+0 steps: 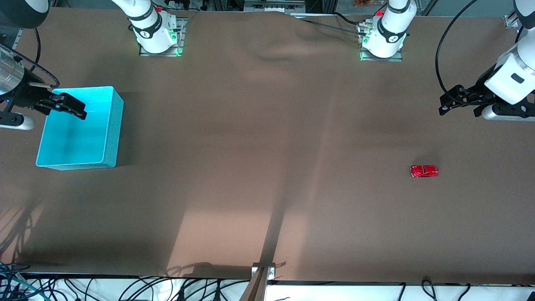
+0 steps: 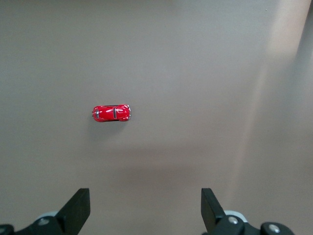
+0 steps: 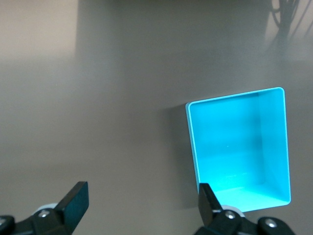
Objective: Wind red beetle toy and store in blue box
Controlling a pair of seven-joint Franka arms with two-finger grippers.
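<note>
Beetle toy [image 1: 424,171] alone on bare table [image 1: 267,167]; left tool [image 1: 453,101] apart above; right tool [image 1: 69,106] apart over blue box [image 1: 109,125] rim.

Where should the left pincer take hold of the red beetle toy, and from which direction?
Probably straight down from above, closing across the narrow flanks of the red beetle toy: it sits upright on its wheels, alone on the table. The left pincer hangs open above the table, empty.

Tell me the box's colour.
Bright cyan-blue box, inside and out; clearest in the right wrist view.
</note>
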